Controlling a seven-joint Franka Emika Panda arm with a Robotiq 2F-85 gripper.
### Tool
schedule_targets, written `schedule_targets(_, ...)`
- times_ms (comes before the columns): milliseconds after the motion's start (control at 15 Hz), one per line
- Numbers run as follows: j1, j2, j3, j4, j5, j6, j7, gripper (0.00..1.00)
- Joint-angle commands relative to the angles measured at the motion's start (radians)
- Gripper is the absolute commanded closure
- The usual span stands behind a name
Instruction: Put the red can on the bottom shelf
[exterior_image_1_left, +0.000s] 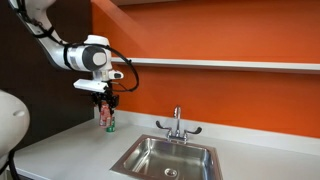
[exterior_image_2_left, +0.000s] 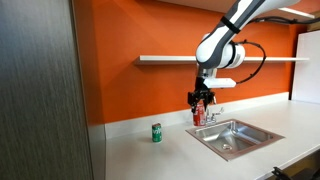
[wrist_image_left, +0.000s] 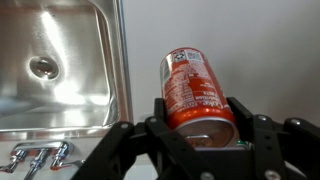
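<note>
Wall in flat orange fills the background, and across it runs the long, thin, pale-grey bottom shelf (exterior_image_2_left: 170, 59), well above the light-grey counter (exterior_image_2_left: 140, 160). A stainless-steel sink basin (wrist_image_left: 60, 60) is sunk into that counter. My black two-fingered gripper (exterior_image_1_left: 105, 104) hangs over the counter just beside the sink. Its fingers are pressed against opposite sides of the small red cylindrical drink can (wrist_image_left: 192, 88), pinching it across the body from above. The can's base is clear of the counter. A small green drink can (exterior_image_2_left: 156, 132) stands on the counter nearby.

I judge the red can light, thin-walled and smooth. It is likely to slip under a loose hold and to dent under a hard one, and I cannot see whether it is full. Mid-body, across the round, looks the safest place to grip, keeping it upright on the way to the shelf. In the wrist view it shows glossy red with a pale printed panel and a silvery rim nearest the gripper.
</note>
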Motion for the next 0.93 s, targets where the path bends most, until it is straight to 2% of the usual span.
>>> schedule_targets(0,0.006,-0.185,0.007,0.029,-0.051,-0.174,0.085,0.61)
schedule_targets(467,0.002,-0.345,0.036,0.192,-0.089,-0.405,0.144,0.61)
schedule_targets(867,-0.01,-0.343,0.054,0.37,-0.109,-0.463,0.162,0.61)
